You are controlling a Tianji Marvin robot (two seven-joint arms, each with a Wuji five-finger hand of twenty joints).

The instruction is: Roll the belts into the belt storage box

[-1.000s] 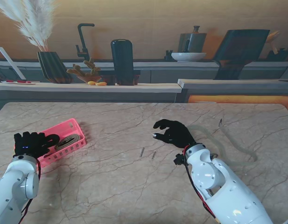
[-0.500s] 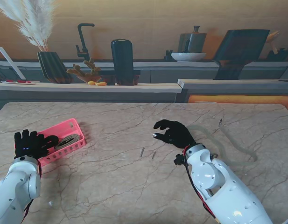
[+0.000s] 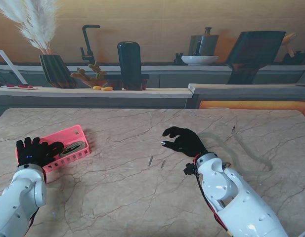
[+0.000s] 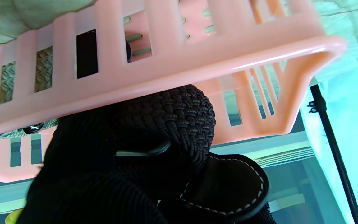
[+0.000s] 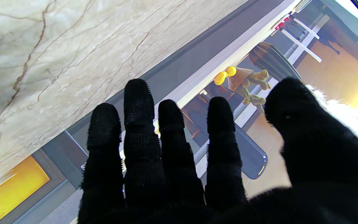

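Observation:
The pink slatted belt storage box (image 3: 75,134) lies at the table's left, with a rolled woven belt (image 3: 73,148) inside. My left hand (image 3: 34,151) is open at the box's near-left end, thumb over the rim. In the left wrist view a coiled black braided belt shows by the hand under the pink rim (image 4: 197,65), and the woven belt (image 4: 43,68) shows through the slats. A pale belt (image 3: 248,154) lies unrolled on the table at the right. My right hand (image 3: 182,140) hovers open just left of it, fingers (image 5: 138,124) spread and holding nothing.
Two small dark pieces (image 3: 150,160) lie on the marble near the table's middle. Behind the table's far edge runs a counter with a dark vase (image 3: 129,64), a ribbed planter (image 3: 56,70) and a bowl (image 3: 199,59).
My left forearm has swung slightly, and the pink box has shifted a little with the hand. The right arm has not moved.

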